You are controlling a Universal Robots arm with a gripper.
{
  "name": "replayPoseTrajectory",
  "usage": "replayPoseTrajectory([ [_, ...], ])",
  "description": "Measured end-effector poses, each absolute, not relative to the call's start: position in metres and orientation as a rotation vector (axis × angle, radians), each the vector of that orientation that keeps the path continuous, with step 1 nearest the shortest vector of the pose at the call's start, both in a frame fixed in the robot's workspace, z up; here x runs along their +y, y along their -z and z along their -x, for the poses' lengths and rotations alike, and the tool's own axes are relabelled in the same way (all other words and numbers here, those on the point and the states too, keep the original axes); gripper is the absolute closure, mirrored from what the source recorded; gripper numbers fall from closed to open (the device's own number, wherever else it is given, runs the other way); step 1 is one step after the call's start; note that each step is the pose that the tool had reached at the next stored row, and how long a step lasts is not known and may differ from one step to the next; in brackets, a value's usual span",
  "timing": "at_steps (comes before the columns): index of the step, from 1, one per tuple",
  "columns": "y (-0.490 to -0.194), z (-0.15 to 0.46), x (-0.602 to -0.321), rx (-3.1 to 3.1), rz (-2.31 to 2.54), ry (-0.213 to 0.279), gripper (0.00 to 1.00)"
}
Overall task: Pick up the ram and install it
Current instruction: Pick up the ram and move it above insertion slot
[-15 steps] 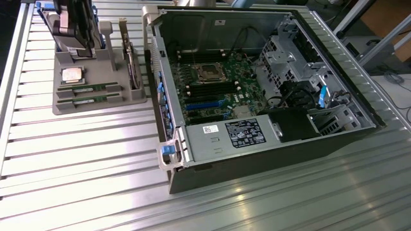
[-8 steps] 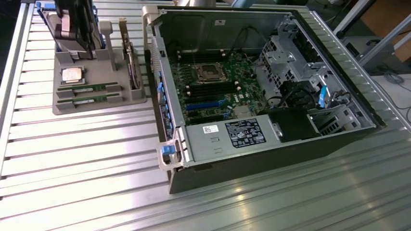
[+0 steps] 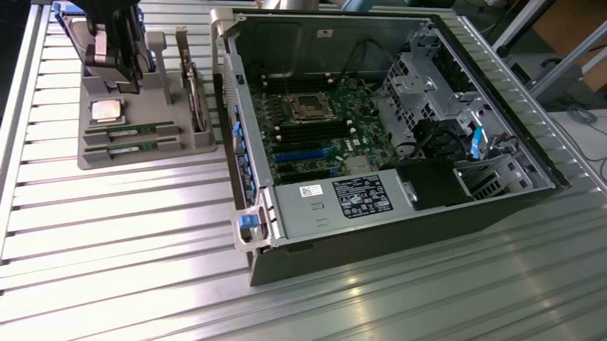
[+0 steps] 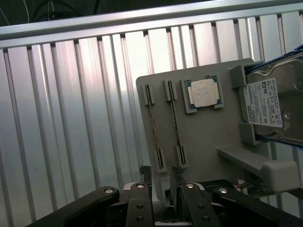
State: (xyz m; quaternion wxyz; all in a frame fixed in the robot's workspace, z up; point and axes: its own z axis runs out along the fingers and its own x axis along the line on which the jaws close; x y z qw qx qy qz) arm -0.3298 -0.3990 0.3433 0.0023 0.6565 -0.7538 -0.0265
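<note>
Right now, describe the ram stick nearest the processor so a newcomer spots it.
Beside the open computer case, on the exterior view's left, sits a grey parts tray. Two thin green sticks lie side by side in its slots. The ram is the one beside the square silver processor; the other stick lies nearer the tray's edge.

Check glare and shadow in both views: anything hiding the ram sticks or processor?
Exterior view: bright streaks on the ribbed aluminium table, clear of the two thin green ram sticks, evenly lit; the open dark computer case is shadowed inside. Wrist view: table slats glare, the square silver processor chip looks washed pale, the sticks show as dark edges.
</note>
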Motion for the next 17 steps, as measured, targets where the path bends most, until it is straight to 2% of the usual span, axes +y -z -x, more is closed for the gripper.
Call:
replayPoseTrajectory([
  [12,-0.332,0.33,-0.399,-2.342,-2.084,0.083,0.7],
  [17,-0.329,0.33,-0.399,-2.165,-2.262,0.082,0.7],
])
